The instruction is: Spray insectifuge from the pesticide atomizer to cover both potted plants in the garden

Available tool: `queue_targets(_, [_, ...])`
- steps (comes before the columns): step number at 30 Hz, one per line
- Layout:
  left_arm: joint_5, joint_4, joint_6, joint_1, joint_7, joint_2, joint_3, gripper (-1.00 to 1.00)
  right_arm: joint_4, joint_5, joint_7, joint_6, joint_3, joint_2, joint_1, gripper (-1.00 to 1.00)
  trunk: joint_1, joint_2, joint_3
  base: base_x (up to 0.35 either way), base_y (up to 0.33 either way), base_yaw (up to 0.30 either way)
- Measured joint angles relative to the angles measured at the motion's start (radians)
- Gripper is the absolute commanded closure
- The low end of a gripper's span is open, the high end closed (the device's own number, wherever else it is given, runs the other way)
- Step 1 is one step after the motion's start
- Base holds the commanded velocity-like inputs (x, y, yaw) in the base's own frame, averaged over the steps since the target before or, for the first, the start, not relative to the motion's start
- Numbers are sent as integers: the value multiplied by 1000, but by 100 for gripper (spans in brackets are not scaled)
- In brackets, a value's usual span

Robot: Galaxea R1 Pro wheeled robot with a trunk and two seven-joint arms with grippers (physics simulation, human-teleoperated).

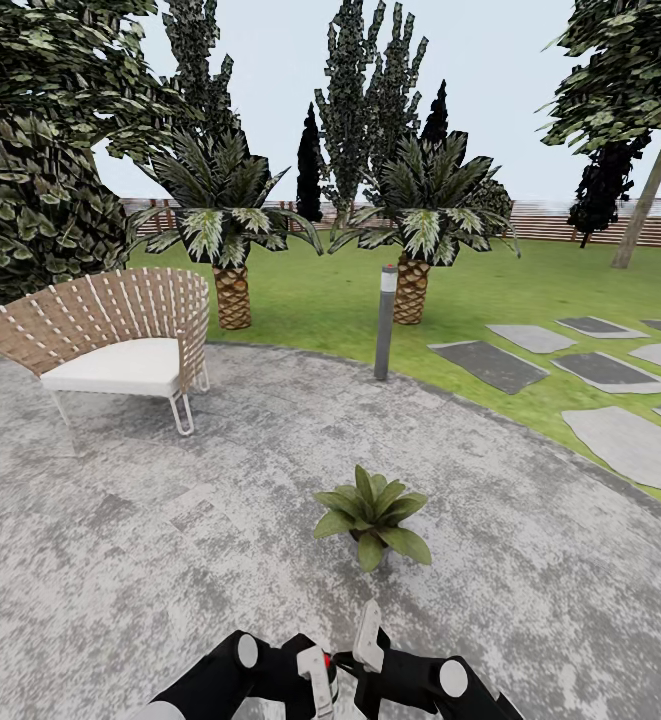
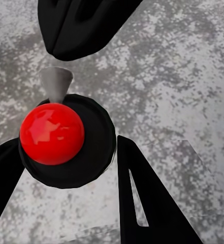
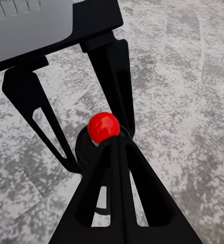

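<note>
One potted plant (image 1: 373,515), a low rosette of broad green leaves in a tiny dark pot, stands on the round grey paving (image 1: 120,560) of the garden, just ahead of my arms. The pesticide atomizer is in view. My left gripper (image 1: 318,685) (image 2: 68,145) holds the atomizer. Beside it, my right gripper (image 1: 370,638) (image 3: 117,145) is shut, its fingers pressed together and empty. Both hang low over the paving, short of the plant. Below them a red knob (image 2: 52,133) (image 3: 103,126) sits on the black round top of the atomizer.
A woven chair (image 1: 120,335) with a white cushion stands at the left. A grey bollard lamp (image 1: 385,322) marks the paving's far edge. Two palms (image 1: 232,230), lawn, stepping stones (image 1: 490,365) and a slat fence (image 1: 590,228) lie beyond.
</note>
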Motion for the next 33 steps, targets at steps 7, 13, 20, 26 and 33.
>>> queue_targets(7, [1, 0, 0, 0, -1, -1, 0, 100, 0, 0, 0, 0, 0, 0, 0, 100, 0, 0, 0, 0, 0, 0])
queue_targets(13, [2, 0, -3, 0, -1, -2, 1, 100, 0, 0, 0, 0, 0, 0, 0, 100, 0, 0, 0, 0, 0, 0])
queue_targets(20, [1, 0, -4, 0, -2, -4, 1, 100, 1, 0, 0, 0, 0, 0, 0, 100, 0, 0, 0, 0, 0, 0])
queue_targets(26, [1, -1, -5, -1, -13, -4, 0, 100, 2, 0, -1, 0, 0, 0, 0, 100, 0, 0, 0, 0, 0, 0])
queue_targets(33, [-1, -1, 1, -2, -42, -4, 0, 100, 2, 0, -1, 0, 0, 0, 0, 100, 0, 0, 0, 0, 0, 0])
